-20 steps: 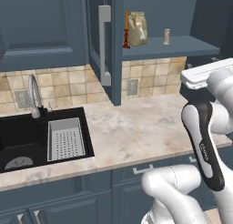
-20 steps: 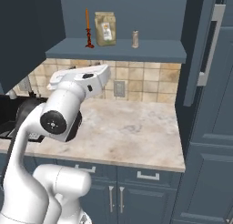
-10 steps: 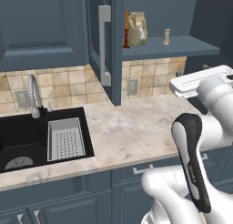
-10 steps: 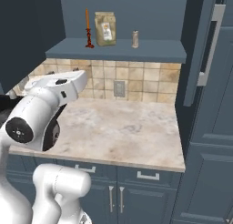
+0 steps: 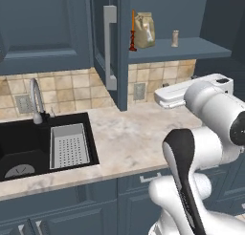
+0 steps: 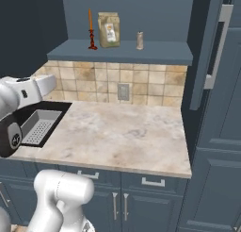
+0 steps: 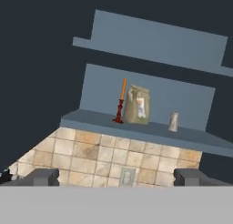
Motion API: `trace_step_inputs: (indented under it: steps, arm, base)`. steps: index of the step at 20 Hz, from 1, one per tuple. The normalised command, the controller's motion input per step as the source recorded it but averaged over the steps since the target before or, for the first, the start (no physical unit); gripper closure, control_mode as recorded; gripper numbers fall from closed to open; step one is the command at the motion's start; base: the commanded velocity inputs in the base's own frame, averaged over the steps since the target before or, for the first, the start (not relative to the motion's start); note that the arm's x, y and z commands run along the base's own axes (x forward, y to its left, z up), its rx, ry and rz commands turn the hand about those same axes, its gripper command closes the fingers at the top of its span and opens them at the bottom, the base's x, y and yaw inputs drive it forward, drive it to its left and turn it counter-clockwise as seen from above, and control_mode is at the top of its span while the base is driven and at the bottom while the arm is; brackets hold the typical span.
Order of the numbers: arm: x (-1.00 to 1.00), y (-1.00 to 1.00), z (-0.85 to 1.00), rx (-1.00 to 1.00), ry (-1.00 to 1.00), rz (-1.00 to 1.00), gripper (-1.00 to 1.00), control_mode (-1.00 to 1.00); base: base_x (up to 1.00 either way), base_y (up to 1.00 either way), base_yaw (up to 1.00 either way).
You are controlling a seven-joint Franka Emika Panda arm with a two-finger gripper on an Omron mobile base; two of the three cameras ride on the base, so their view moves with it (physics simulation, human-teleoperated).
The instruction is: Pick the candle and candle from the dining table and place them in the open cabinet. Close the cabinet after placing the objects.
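Note:
Both candles stand on the blue shelf (image 6: 155, 53) of the open cabinet (image 5: 191, 48). The slender dark red candle (image 5: 133, 33) (image 6: 91, 32) (image 7: 121, 104) is at the shelf's left, the stubby grey-beige candle (image 5: 175, 38) (image 6: 140, 40) (image 7: 173, 121) further right. In the hand view my gripper (image 7: 116, 177) is open, nothing between its fingertips (image 7: 43, 175), and it looks at the shelf from slightly above and some way back. My white hand (image 5: 174, 93) hovers in front of the counter. The dining table is out of view.
A brown paper bag (image 5: 144, 30) stands between the candles. The cabinet's left door (image 5: 112, 48) juts out with a long silver handle; the right door (image 6: 207, 52) hangs open too. Below lie a marble counter (image 6: 122, 132), black sink (image 5: 28, 148) and faucet (image 5: 36, 98).
My arm has swung: the hand moved left and slightly down in both base views, and the elbow dropped. The candles and bag stayed put. The gripper stayed open.

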Motion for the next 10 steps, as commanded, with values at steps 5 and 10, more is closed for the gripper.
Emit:
trace_step_inputs:
  steps: [5, 10]
  arm:
    - [-0.57, 0.47, 0.0, 0.0, 0.08, 0.0, -1.0, -1.0]
    - [-0.02, 0.05, 0.0, 0.0, 0.0, 0.0, -1.0, -1.0]
  base:
    - [0.0, 0.0, 0.0]
    - [0.0, 0.0, 0.0]
